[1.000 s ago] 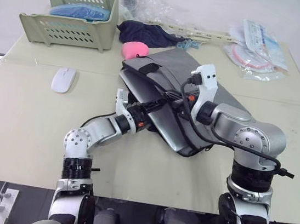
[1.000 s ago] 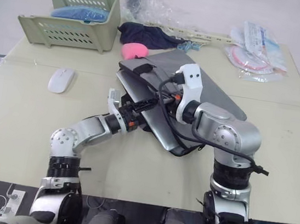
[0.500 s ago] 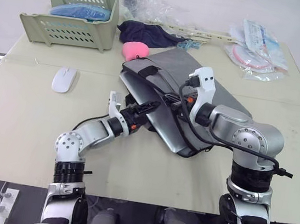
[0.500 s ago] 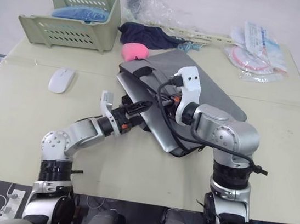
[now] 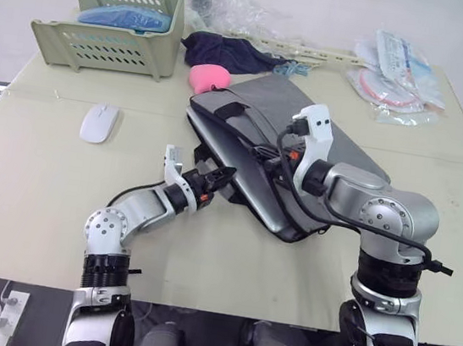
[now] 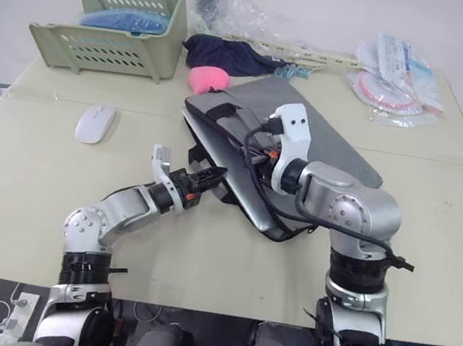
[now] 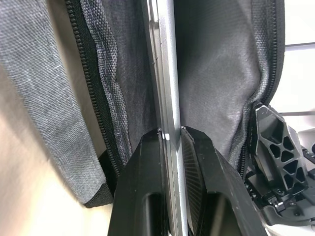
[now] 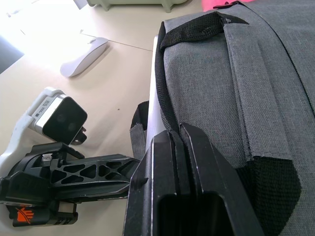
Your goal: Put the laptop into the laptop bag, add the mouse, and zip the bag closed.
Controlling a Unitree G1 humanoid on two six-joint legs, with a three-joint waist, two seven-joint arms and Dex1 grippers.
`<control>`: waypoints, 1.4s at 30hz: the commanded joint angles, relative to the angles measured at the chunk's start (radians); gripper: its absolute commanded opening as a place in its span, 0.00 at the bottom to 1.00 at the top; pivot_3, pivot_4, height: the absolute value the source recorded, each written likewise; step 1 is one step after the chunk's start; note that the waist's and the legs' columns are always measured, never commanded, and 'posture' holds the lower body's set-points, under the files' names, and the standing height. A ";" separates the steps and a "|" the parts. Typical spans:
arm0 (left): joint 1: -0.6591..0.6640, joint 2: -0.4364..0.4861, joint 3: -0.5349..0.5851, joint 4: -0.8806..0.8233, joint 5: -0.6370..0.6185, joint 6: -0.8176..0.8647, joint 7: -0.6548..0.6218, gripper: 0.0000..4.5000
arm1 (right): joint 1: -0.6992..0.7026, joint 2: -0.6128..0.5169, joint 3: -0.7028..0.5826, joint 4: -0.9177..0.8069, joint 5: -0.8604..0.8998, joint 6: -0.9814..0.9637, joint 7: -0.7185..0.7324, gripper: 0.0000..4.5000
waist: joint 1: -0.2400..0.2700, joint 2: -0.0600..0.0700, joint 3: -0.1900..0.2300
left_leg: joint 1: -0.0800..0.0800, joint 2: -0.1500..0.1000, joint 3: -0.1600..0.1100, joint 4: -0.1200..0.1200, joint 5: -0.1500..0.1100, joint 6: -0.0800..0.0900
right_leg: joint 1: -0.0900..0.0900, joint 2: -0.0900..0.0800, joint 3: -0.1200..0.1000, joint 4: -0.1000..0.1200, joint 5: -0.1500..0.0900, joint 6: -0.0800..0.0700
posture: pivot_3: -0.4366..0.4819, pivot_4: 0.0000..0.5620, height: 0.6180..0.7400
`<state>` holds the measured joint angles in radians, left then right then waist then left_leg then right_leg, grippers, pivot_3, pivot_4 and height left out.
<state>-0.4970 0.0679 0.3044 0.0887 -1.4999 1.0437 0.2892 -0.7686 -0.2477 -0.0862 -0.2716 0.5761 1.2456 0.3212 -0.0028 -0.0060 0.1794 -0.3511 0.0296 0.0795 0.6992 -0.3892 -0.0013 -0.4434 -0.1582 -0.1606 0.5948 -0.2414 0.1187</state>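
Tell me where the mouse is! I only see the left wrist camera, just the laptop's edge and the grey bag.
Observer: The mouse lies on the table, off to the robot's left, well apart from the bag.
Operator: What's lifting the bag's top flap?
Observer: The right gripper. It is pinched shut on the edge of that flap, near the black handle strap.
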 commanded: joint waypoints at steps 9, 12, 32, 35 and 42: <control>-0.116 -0.082 -0.062 0.097 0.099 -0.048 -0.106 0.01 | -0.006 0.018 -0.014 -0.068 0.054 0.021 0.011 0.00 | 0.002 0.000 0.000 | 0.000 0.000 0.000 0.000 0.000 0.000 | 0.000 0.000 0.000 0.000 0.000 0.000 | 0.48 0.27 1.00; -0.133 -0.100 -0.057 0.118 0.124 -0.054 -0.123 0.01 | -0.007 0.021 -0.018 -0.070 0.055 0.026 0.009 0.00 | -0.001 0.000 0.000 | 0.000 0.000 0.000 0.000 0.000 0.000 | 0.000 0.000 0.000 0.000 0.000 0.000 | 0.48 0.27 1.00; -0.093 0.004 -0.021 0.013 0.115 0.064 -0.159 0.59 | -0.017 0.009 -0.035 -0.044 0.034 0.012 0.014 0.00 | -0.006 0.000 0.000 | 0.000 0.000 0.000 -0.001 0.000 0.000 | 0.000 0.000 0.000 0.000 0.000 0.000 | 0.48 0.27 1.00; -0.095 0.067 0.016 0.003 0.065 0.101 -0.152 0.89 | -0.019 -0.004 -0.035 -0.030 0.027 -0.001 0.019 0.00 | -0.009 0.000 0.000 | 0.000 0.000 0.000 -0.001 0.000 0.000 | 0.000 0.000 0.000 0.000 0.000 0.000 | 0.48 0.27 1.00; -0.071 0.299 0.028 -0.031 -0.127 0.272 -0.194 0.99 | -0.023 -0.026 -0.023 0.003 0.021 -0.035 0.036 0.00 | -0.014 0.000 0.000 | 0.000 0.000 -0.001 0.000 0.000 0.000 | 0.000 0.000 0.000 0.000 0.000 0.000 | 0.48 0.27 1.00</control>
<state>-0.5758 0.3546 0.3363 0.1044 -1.5606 1.2848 0.1159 -0.7716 -0.2631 -0.1042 -0.2586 0.5862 1.2418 0.3395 -0.0167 -0.0056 0.1792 -0.3507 0.0299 0.0784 0.6991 -0.3891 -0.0013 -0.4432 -0.1579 -0.1603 0.5952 -0.2413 0.1187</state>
